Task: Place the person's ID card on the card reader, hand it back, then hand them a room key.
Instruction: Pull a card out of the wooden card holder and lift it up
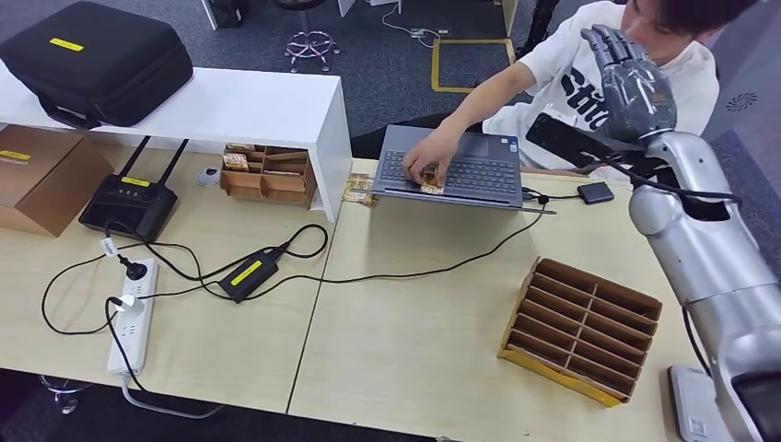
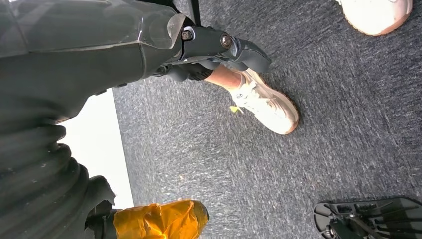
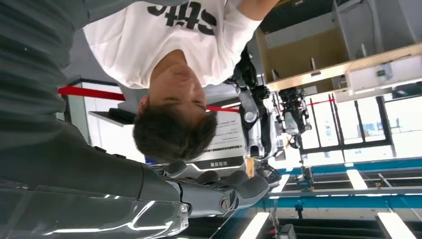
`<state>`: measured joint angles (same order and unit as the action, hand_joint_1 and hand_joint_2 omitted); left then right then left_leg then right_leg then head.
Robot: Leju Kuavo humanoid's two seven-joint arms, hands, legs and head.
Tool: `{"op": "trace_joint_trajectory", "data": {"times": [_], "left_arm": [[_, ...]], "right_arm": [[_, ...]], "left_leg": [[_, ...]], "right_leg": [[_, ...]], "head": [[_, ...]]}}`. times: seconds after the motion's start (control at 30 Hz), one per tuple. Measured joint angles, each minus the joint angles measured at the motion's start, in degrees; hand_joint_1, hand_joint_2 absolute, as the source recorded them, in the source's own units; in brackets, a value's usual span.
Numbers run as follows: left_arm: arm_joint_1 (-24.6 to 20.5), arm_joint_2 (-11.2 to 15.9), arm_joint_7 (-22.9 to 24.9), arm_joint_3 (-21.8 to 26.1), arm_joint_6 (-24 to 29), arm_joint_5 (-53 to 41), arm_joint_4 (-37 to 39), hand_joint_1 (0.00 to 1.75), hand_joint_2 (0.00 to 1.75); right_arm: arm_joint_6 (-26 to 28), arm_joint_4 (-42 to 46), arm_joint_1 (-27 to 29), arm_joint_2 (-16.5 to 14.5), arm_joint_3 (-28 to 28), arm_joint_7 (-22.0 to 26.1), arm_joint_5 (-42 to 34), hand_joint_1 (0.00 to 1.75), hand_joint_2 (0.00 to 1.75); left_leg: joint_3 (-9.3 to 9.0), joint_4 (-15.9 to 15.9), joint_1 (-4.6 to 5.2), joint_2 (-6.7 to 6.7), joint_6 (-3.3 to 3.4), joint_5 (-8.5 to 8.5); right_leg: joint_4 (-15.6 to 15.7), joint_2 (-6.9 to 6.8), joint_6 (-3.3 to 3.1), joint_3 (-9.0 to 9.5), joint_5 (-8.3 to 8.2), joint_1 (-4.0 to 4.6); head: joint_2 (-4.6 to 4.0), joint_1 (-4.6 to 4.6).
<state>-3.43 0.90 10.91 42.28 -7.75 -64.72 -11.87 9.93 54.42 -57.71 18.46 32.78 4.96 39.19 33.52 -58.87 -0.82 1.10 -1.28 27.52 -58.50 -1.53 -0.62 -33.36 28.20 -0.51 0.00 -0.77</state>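
A gold-patterned card (image 1: 431, 187) is in the person's fingers over the laptop (image 1: 458, 168) at the counter's (image 1: 414, 331) far side. The right hand (image 1: 632, 83) is raised before the person, fingers (image 1: 608, 41) extended and empty; the left hand (image 2: 219, 47) hangs over the floor, fingers loosely curled on nothing. Judged, the card handover is done; next, the right hand must withdraw from the person. The laptop cable (image 1: 460, 267) and cardboard organizer (image 1: 580, 327) narrow the open counter.
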Motion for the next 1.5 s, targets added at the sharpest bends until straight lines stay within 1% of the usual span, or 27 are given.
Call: {"op": "trace_joint_trajectory", "data": {"times": [0.1,0.23,0.37,0.53,0.67,0.77,0.83,1.0,1.1,1.17,1.27,1.37,1.5], "left_arm": [[0.02,-0.01,0.0,0.49,0.01,-0.03,0.0,0.0,1.75],[0.06,-0.01,-0.16,1.33,0.01,-0.17,0.0,0.0,1.75],[0.05,-0.01,-0.17,1.99,0.01,-0.2,0.0,0.0,1.75],[0.06,0.14,-0.17,2.65,0.01,-0.2,0.0,0.0,1.75],[0.04,0.21,-0.16,3.29,0.01,-0.19,0.0,0.0,1.75],[0.05,0.23,-0.05,3.69,0.02,-0.19,0.0,0.0,1.75],[0.04,0.25,0.04,3.75,0.03,-0.2,0.0,0.0,1.75],[-0.01,0.27,0.08,3.83,0.06,-0.21,0.0,0.0,1.75],[-0.01,0.25,0.21,4.01,0.28,-0.27,0.0,0.0,1.75],[0.01,0.23,0.32,4.25,0.54,-0.28,0.0,0.0,1.75],[0.01,0.2,0.53,4.72,0.82,-0.28,0.0,0.0,1.75],[0.04,0.19,0.62,5.15,0.98,-0.25,0.0,0.0,1.75],[0.05,0.19,0.6,5.62,1.17,0.01,0.0,0.0,1.75]], "right_arm": [[0.13,0.92,0.18,2.48,-3.0,0.28,-0.67,0.0,1.75],[1.68,0.23,1.74,7.94,-9.95,2.17,-4.41,0.0,1.75],[1.63,-1.74,3.45,10.45,-14.57,4.22,-8.41,0.0,1.75],[-0.3,-4.75,5.98,12.65,-21.28,7.07,-14.77,0.0,1.75],[-3.36,-7.57,7.66,13.7,-27.36,9.07,-21.65,0.0,1.75],[-6.5,-9.94,9.09,13.98,-33.15,10.68,-28.23,0.0,1.75],[-8.01,-11.31,10.1,14.09,-36.87,11.43,-31.18,0.0,1.75],[-10.22,-13.54,11.64,14.16,-42.81,11.9,-35.3,0.0,1.75],[-14.4,-15.4,12.86,14.24,-47.72,11.85,-43.04,0.0,1.75],[-18.13,-17.06,14.26,14.32,-52.15,11.8,-49.47,0.0,1.75],[-22.06,-19.63,17.12,14.54,-59.08,11.78,-56.97,0.0,1.75],[-24.68,-21.82,20.33,14.93,-65.31,11.78,-61.98,0.0,1.75],[-26.56,-23.66,24.39,15.44,-72.4,11.81,-66.49,0.0,1.75]], "left_leg": [[0.0,0.0,0.0,-0.04,0.0,0.0],[0.04,-0.01,0.03,-0.08,0.05,0.03],[0.05,-0.01,0.03,-0.09,0.08,0.06],[0.06,-0.01,0.03,-0.09,0.12,0.08],[0.06,-0.01,0.03,-0.09,0.12,0.09],[0.08,-0.01,0.03,-0.1,0.12,0.09],[0.08,-0.01,0.04,-0.09,0.13,0.1],[0.06,-0.01,0.04,-0.06,0.15,0.11],[0.07,-0.01,0.04,-0.15,0.15,0.11],[0.1,-0.01,0.04,-0.21,0.15,0.11],[0.13,-0.01,0.05,-0.22,0.18,0.14],[0.14,-0.01,0.07,-0.21,0.24,0.19],[0.14,-0.01,0.09,-0.21,0.28,0.22]], "right_leg": [[0.0,-0.05,0.0,0.0,0.0,0.0],[0.06,-0.1,0.01,0.01,0.0,-0.02],[0.07,-0.12,0.01,0.01,0.01,-0.02],[0.08,-0.12,0.01,0.0,0.01,-0.02],[0.08,-0.12,0.02,-0.01,0.01,-0.02],[0.08,-0.14,0.02,-0.01,0.02,-0.02],[0.08,-0.13,0.02,-0.01,0.02,-0.02],[0.08,-0.11,0.03,-0.03,0.02,-0.03],[0.09,-0.19,0.05,-0.03,0.04,-0.03],[0.09,-0.24,0.06,-0.02,0.04,-0.03],[0.1,-0.25,0.09,-0.02,0.07,-0.03],[0.11,-0.25,0.15,-0.02,0.11,-0.04],[0.11,-0.25,0.19,-0.03,0.14,-0.07]], "head": [[0.0,-0.01],[0.0,0.0],[0.0,0.0],[0.0,-0.01],[0.0,-0.01],[0.0,0.0],[0.0,-0.01],[0.0,-0.02],[0.0,-0.01],[0.0,-0.01],[0.0,-0.01],[0.0,-0.01],[0.0,-0.01]]}}
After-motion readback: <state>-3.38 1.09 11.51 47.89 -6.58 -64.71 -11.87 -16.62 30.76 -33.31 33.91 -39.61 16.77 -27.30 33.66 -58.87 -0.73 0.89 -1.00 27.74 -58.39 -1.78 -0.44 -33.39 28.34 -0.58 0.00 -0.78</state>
